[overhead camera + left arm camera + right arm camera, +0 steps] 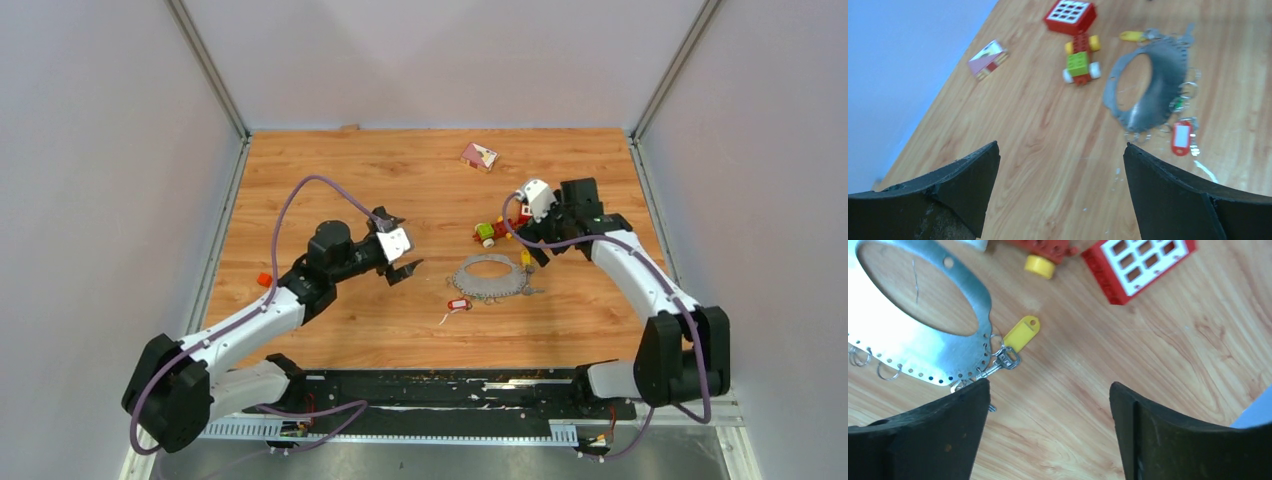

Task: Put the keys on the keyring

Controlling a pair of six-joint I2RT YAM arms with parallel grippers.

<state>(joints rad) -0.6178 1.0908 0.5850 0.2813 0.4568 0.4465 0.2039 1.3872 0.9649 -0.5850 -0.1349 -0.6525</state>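
The keyring point(490, 277) lies flat on the wooden table, a wide grey loop with holes along its rim point(908, 357). One of the keys, with a yellow tag point(1021, 334), rests at the rim's right side; its small wire ring touches the rim, and whether it is threaded through a hole I cannot tell. The other key, with a red tag point(1181, 137), lies just off the keyring's near edge point(459, 303). My right gripper point(1048, 385) hovers open beside the yellow-tag key, nothing between its fingers. My left gripper point(1062, 145) is open over bare wood, left of the keyring point(1170, 70).
A green-yellow-red toy car point(490, 232) stands just behind the keyring, with a red block with a white grid point(1140, 265) next to it. A small pink and white box point(478, 156) lies near the back. A small orange piece point(264, 279) sits by the left arm.
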